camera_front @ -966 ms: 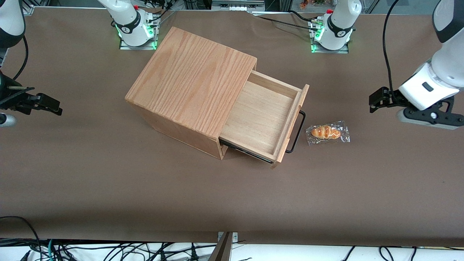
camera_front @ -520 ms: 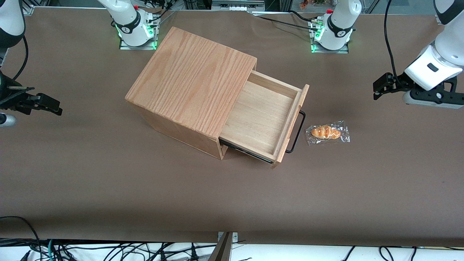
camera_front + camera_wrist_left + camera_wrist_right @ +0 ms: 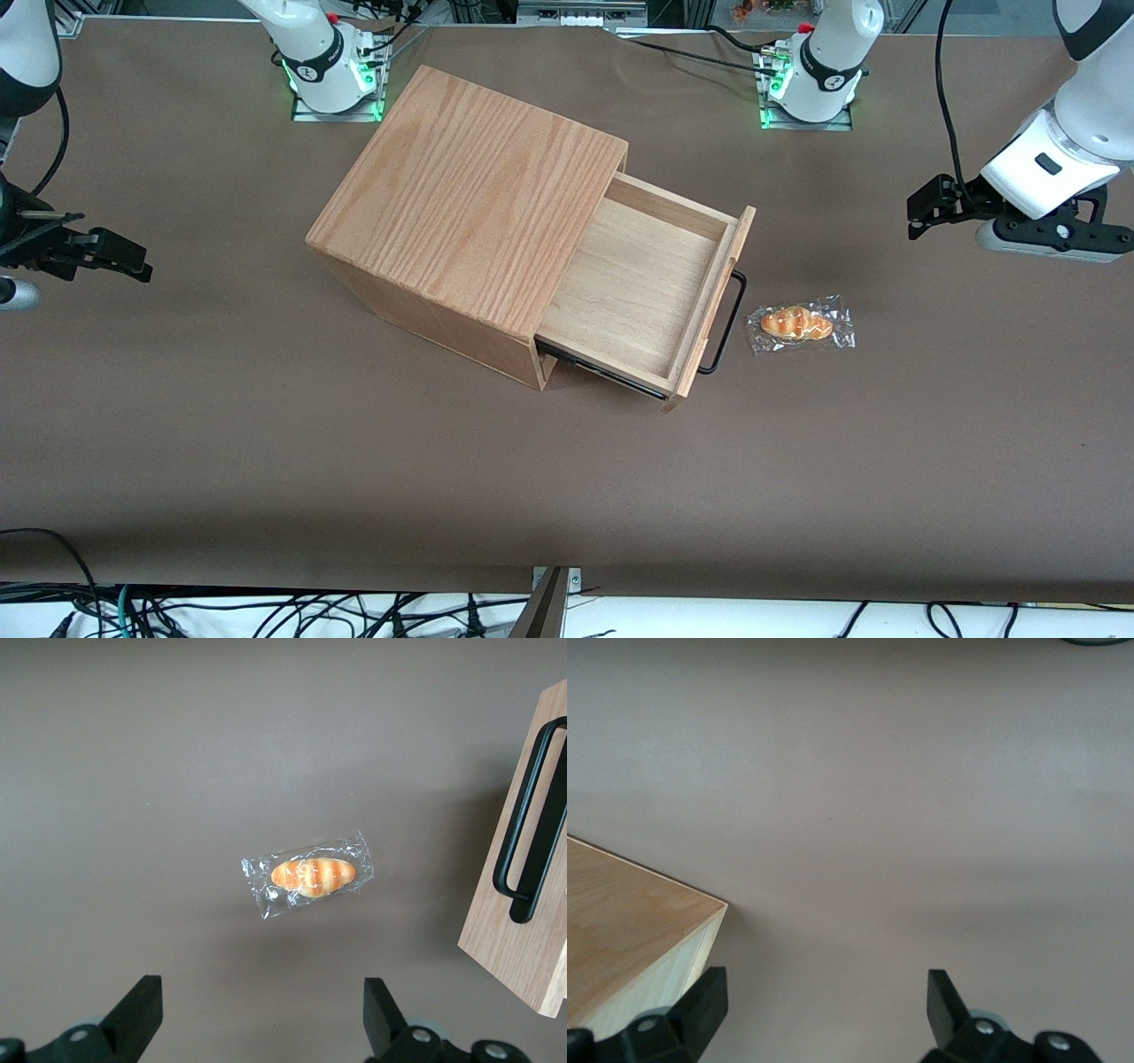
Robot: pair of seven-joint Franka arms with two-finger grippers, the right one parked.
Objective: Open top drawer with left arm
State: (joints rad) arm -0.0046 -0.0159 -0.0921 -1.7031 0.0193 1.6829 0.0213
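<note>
The top drawer [image 3: 638, 283] is a shallow light-wood tray standing pulled well out of the oak-grain box [image 3: 469, 195], and its inside is empty. Its thin black bar handle [image 3: 726, 323] faces the working arm's end of the table and also shows in the left wrist view [image 3: 532, 824]. The left arm's gripper [image 3: 926, 208] hangs above the table toward the working arm's end, well apart from the handle. Its fingers [image 3: 142, 1010] are wide open and hold nothing.
A small bread roll in clear wrap [image 3: 800, 323] lies on the brown table between the drawer handle and the gripper, and it also shows in the left wrist view [image 3: 310, 875]. Two arm bases [image 3: 811, 80] stand at the table's back edge.
The left arm's gripper has risen and moved farther from the front camera, staying open. The drawer and the bread have not moved.
</note>
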